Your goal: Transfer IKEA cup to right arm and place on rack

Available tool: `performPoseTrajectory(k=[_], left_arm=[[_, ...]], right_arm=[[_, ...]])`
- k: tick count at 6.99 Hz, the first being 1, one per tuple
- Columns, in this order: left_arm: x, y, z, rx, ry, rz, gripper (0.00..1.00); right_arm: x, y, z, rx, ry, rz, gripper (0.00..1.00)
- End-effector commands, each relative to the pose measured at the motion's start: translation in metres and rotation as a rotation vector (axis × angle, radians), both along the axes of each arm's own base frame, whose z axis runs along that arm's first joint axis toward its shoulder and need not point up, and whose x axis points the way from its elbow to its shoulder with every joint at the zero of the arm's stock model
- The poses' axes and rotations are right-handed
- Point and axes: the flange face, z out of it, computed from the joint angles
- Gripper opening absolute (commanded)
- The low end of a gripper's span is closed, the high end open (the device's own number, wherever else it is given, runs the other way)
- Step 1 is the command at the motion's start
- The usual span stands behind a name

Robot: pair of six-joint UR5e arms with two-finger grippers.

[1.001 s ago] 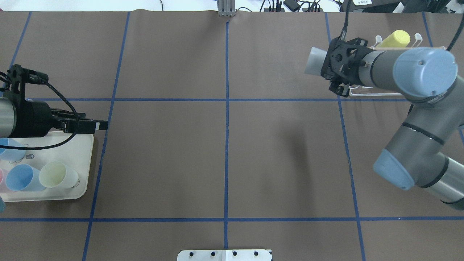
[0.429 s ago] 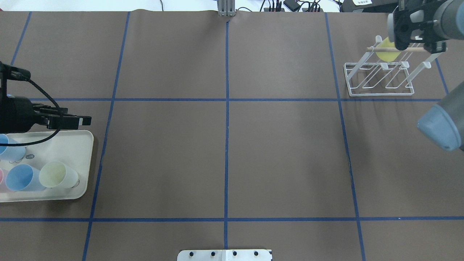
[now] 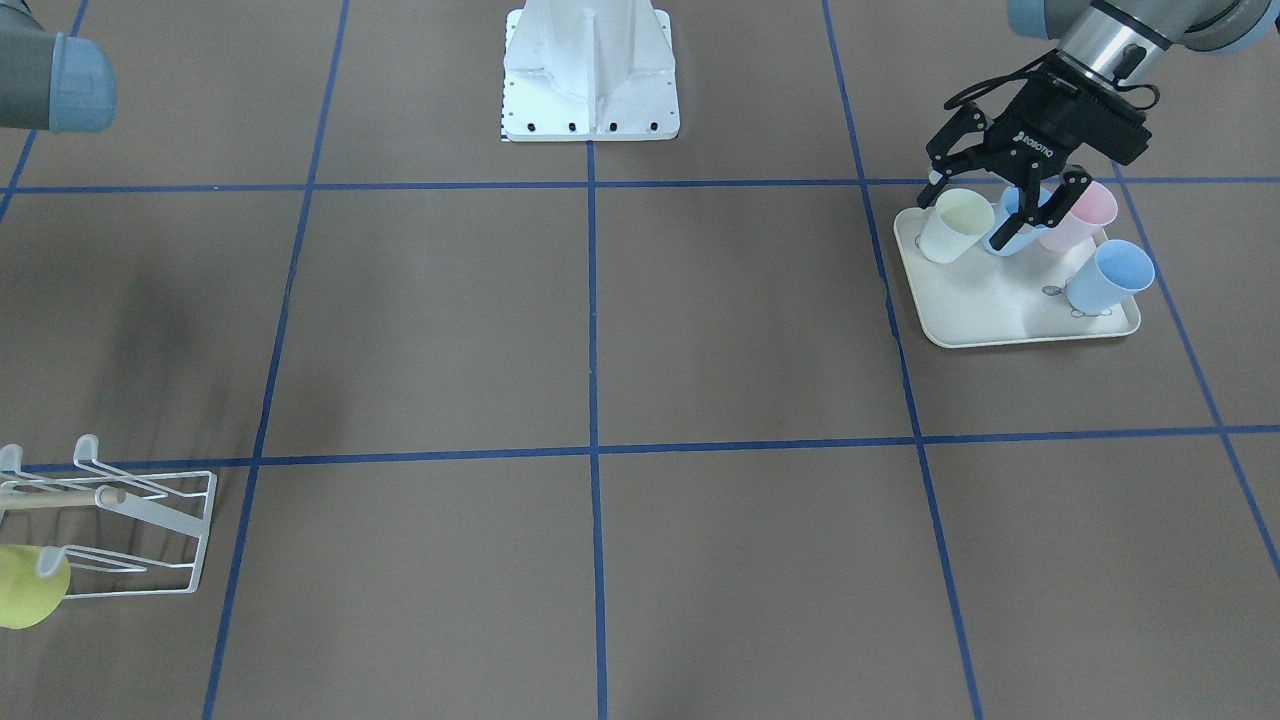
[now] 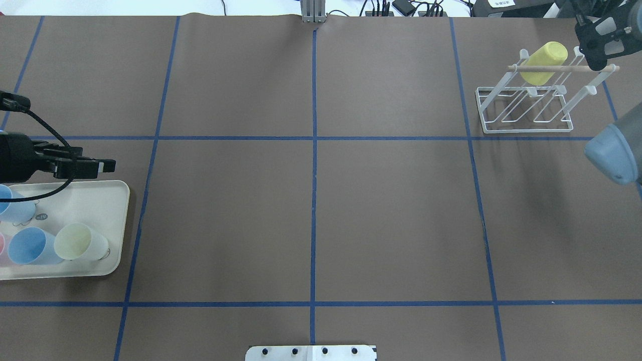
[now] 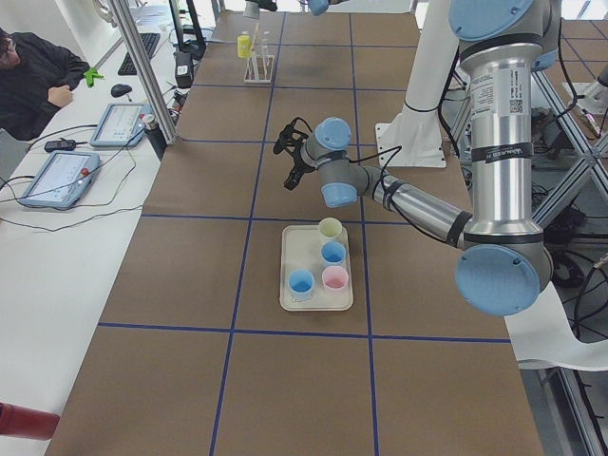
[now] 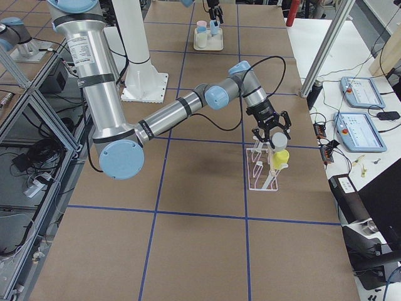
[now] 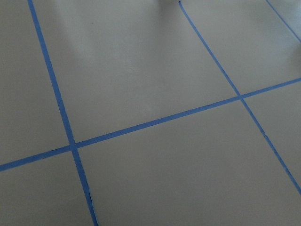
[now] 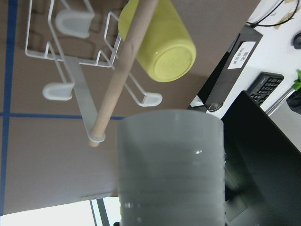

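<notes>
Presently: right arm (image 6: 169, 116), largely cut off overhead. Tray (image 3: 985, 315), four cups (image 3: 960, 225) stood on it. Rack (image 4: 521, 90), yellow cup (image 4: 543, 62) hung there. Left gripper (image 3: 1000, 200), spread wide, nothing held. Right gripper (image 6: 270, 135), fingers hidden at the wrist; grey IKEA cup (image 8: 169, 165) apparently clamped, held just above the rack.

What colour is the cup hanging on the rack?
The cup is yellow, clearest in the overhead exterior view.

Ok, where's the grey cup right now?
The grey cup is in the right gripper, at the overhead view's top right, by the rack holding the yellow cup.
</notes>
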Motion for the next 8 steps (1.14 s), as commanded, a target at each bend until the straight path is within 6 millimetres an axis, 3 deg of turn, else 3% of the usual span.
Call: performPoseTrajectory(k=[1,2,4,8], left_arm=[[0.000,0.000,0.000,-0.005,0.004,-0.003,1.00],[-0.001,0.001,0.002,-0.009,0.003,-0.003,1.00],[-0.002,0.002,0.002,-0.010,0.003,-0.004,1.00],[-0.002,0.002,0.004,-0.010,0.002,-0.003,1.00]], right_arm=[[0.009,-0.023,0.044,0.007,0.093,-0.042,0.00],[0.005,-0.031,0.065,0.013,0.097,-0.043,0.00],[-0.005,-0.054,0.059,0.017,0.164,-0.120,0.00],[-0.030,-0.047,0.064,0.027,0.229,-0.161,0.00]])
